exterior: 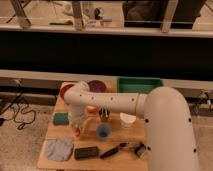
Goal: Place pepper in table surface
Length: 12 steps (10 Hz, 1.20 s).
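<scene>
Your pepper (78, 131) shows only as a small orange-red tip at the lower end of the pincer (77, 127), hanging just above the tabletop (50, 132) on its left half; whether it touches the wood you cannot tell. The pincer points straight down from the white arm (115, 102), which reaches in from the right, and it appears pressed onto the pepper (most of the fingers are hidden by the wrist). Just right of the pepper stands a small blue cup (103, 131). To its left lies a green sponge (61, 118), and below it a grey-blue cloth (59, 149) and a dark rectangular block (86, 152). A dark long-handled tool (114, 150) lies near the front edge. Behind the arm sit a dark red bowl (96, 86) and a green tray (140, 85).
</scene>
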{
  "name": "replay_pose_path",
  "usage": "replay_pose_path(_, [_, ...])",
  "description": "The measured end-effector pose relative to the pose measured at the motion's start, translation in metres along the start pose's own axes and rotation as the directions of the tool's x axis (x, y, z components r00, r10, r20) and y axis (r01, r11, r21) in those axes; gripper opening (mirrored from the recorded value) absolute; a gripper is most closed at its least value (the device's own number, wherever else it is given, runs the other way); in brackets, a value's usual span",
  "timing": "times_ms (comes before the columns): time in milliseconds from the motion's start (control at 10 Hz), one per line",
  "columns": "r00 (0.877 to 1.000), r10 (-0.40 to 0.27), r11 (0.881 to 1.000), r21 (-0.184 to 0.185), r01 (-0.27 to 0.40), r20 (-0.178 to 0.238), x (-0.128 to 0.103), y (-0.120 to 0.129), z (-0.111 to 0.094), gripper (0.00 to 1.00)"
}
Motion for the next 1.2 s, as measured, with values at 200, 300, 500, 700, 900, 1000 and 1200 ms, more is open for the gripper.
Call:
replay_pose_path(200, [1.000, -0.011, 1.000, 0.016, 0.012, -0.016, -0.003, -0.005, -0.006, 0.00])
replay_pose_path(300, [0.999, -0.021, 0.999, 0.030, 0.022, -0.033, -0.006, -0.009, -0.014, 0.00])
replay_pose_path(500, [0.997, -0.036, 0.998, 0.048, 0.039, -0.061, -0.010, -0.014, -0.027, 0.00])
replay_pose_path(700, [0.995, -0.052, 0.996, 0.063, 0.058, -0.089, -0.015, -0.020, -0.038, 0.00])
replay_pose_path(900, [0.993, -0.057, 0.995, 0.071, 0.064, -0.104, -0.016, -0.020, -0.043, 0.00])
replay_pose_path(1000, [0.993, -0.060, 0.995, 0.073, 0.068, -0.106, -0.017, -0.021, -0.042, 0.00])
replay_pose_path(1200, [0.993, -0.062, 0.995, 0.070, 0.069, -0.103, -0.017, -0.022, -0.039, 0.00])
